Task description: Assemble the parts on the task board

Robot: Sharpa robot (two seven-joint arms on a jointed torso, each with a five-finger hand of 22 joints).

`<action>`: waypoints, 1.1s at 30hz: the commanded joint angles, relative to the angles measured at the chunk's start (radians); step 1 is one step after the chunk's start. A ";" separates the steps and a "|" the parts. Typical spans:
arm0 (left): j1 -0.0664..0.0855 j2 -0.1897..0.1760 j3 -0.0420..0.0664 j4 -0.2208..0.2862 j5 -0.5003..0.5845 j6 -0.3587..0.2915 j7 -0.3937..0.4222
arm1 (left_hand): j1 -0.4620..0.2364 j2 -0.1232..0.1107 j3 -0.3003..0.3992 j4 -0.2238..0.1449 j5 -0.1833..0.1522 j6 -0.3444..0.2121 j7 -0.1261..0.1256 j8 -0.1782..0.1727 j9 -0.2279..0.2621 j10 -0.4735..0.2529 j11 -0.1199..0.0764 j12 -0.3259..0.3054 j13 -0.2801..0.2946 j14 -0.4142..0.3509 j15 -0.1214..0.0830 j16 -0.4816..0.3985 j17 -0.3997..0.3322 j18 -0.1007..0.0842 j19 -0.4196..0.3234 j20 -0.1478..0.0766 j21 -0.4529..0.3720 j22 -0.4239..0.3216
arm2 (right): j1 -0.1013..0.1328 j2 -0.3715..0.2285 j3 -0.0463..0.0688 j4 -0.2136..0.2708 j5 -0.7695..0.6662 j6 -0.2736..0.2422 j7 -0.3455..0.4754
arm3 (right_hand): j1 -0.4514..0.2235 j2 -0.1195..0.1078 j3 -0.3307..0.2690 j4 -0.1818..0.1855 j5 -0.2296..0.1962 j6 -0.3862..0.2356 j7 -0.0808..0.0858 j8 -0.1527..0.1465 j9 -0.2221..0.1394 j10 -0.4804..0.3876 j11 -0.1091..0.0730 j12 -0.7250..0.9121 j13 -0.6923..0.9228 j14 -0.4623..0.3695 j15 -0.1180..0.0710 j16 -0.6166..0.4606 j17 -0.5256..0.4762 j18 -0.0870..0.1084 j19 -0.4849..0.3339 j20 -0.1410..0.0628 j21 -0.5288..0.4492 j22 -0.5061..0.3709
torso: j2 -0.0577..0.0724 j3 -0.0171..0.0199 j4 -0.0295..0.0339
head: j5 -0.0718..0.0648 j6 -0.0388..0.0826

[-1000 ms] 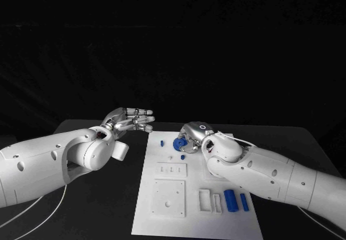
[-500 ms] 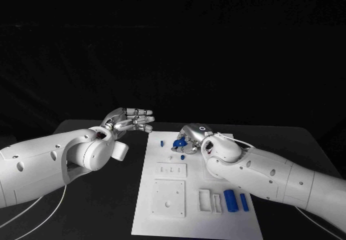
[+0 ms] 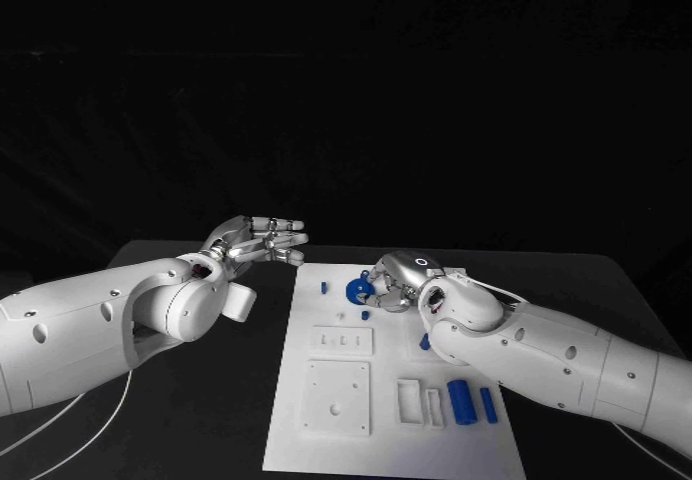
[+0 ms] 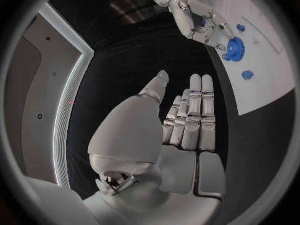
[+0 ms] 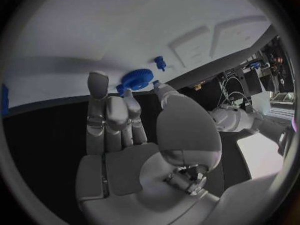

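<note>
Right hand (image 3: 392, 283): opening and drawing back from a blue gear (image 3: 359, 290), the toothed disc resting on the far end of the task board (image 3: 389, 440). In the right wrist view, gear (image 5: 137, 78) seen edge-on against the white plate, resting on it. Just beside the gear, a small blue peg (image 5: 160, 62) standing on the board, and past that two raised white blocks. From the left wrist view, the same gear (image 4: 234, 49) resting on the board by the right hand's fingers, with a little blue piece (image 4: 247, 75) near it on the plate.

Taken from the gear outward along the board: one small blue part (image 3: 322, 287) beside it toward the board's left edge, another (image 3: 366, 314) just nearer the robot, then a slotted white block (image 3: 343, 342), a larger square block (image 3: 336, 397), and at the near end two blue cylinders (image 3: 462, 401) lying beside white holders.

Left hand (image 3: 261, 241): holding nothing, fingers straight and close together, hovering above the dark desk (image 3: 173, 420) off the board's left side, well apart from the gear.

Step in hand, by the look of it: letting go of the gear at the far end. Next move likely calls for drawing the right hand away, leaving the gear on the board.
</note>
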 commanded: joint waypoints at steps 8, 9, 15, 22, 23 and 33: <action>0.002 -0.004 0.001 -0.008 0.000 0.006 0.009 | -0.006 -0.002 0.002 0.007 0.001 -0.002 -0.001 0.001 -0.001 -0.005 -0.002 0.004 0.002 -0.003 -0.001 0.004 0.001 0.014 -0.002 0.001 -0.001 -0.005 | -0.002 -0.094 0.064 0.060 0.128 -0.195 0.065 | 0.035 -0.018 0.005 -0.091 -0.061 0.002 0.004 -0.002 -0.001 0.010 0.002 0.002 0.007 -0.001 0.002 -0.001 -0.007 0.012 0.045 0.004 0.029 0.010 | -0.006 0.0032 -0.0134 | -0.005 0.013; 0.002 -0.005 0.001 -0.009 0.000 0.005 0.009 | -0.006 -0.002 0.002 0.007 0.001 -0.002 -0.001 0.001 -0.001 -0.005 -0.002 0.004 0.002 -0.003 -0.001 0.004 0.001 0.014 -0.002 0.001 -0.001 -0.005 | -0.002 -0.108 0.070 0.064 0.152 -0.187 0.073 | 0.040 -0.016 -0.011 -0.093 -0.062 0.000 0.005 -0.002 -0.001 0.009 0.003 0.002 0.007 -0.001 0.003 -0.002 -0.008 0.013 0.045 0.004 0.028 0.010 | -0.007 0.0046 -0.0157 | -0.004 0.013; 0.002 -0.006 0.001 -0.015 0.000 0.008 0.009 | -0.002 0.000 0.003 0.003 0.000 0.007 -0.001 0.001 0.000 -0.002 -0.002 0.004 0.002 -0.004 -0.001 0.004 0.000 0.014 -0.003 0.001 -0.001 -0.006 | -0.002 -0.185 0.104 0.067 0.272 -0.107 0.183 | 0.109 0.002 -0.072 -0.143 -0.052 -0.003 0.008 -0.002 -0.001 0.003 0.005 -0.003 0.005 -0.004 0.005 -0.009 -0.013 0.014 0.042 0.007 0.016 0.010 | -0.012 0.0086 -0.0264 | -0.008 0.017; 0.002 -0.004 0.001 -0.027 -0.003 0.016 0.012 | -0.004 0.008 0.001 -0.001 0.000 0.029 0.001 0.002 0.000 0.038 -0.004 0.004 0.001 -0.020 0.003 -0.006 -0.001 0.011 -0.017 0.005 -0.009 -0.010 | -0.002 -0.246 0.124 0.037 0.410 -0.038 0.344 | 0.157 0.039 -0.099 -0.254 0.002 0.005 0.010 -0.003 -0.001 -0.001 0.005 -0.005 0.004 -0.004 0.004 -0.012 -0.012 0.010 0.041 0.005 0.009 0.016 | -0.017 0.0145 -0.0377 | -0.013 0.018; 0.002 -0.004 0.001 -0.028 -0.003 0.017 0.013 | -0.005 0.010 0.000 -0.002 0.001 0.035 0.000 0.002 0.001 0.044 -0.005 0.004 0.001 -0.021 0.004 -0.008 0.000 0.011 -0.018 0.006 -0.010 -0.011 | -0.002 -0.252 0.126 0.030 0.425 -0.032 0.360 | 0.157 0.043 -0.104 -0.265 0.012 0.005 0.009 -0.003 -0.001 -0.001 0.004 -0.004 0.005 -0.004 0.004 -0.013 -0.012 0.010 0.041 0.005 0.009 0.017 | -0.017 0.0147 -0.0377 | -0.014 0.018; 0.002 -0.004 0.001 -0.036 -0.005 0.030 0.016 | -0.010 0.018 0.003 -0.009 0.000 0.054 -0.004 0.003 0.002 0.107 -0.017 0.004 0.001 -0.023 0.001 -0.016 0.000 0.008 -0.019 0.003 -0.016 -0.015 | -0.003 -0.288 0.131 -0.053 0.511 0.029 0.470 | 0.171 0.063 -0.124 -0.331 0.072 0.014 0.010 -0.003 -0.001 -0.009 0.004 -0.014 -0.002 -0.009 0.003 -0.028 -0.021 0.007 0.037 0.005 -0.003 0.027 | -0.020 0.0193 -0.0440 | -0.022 0.017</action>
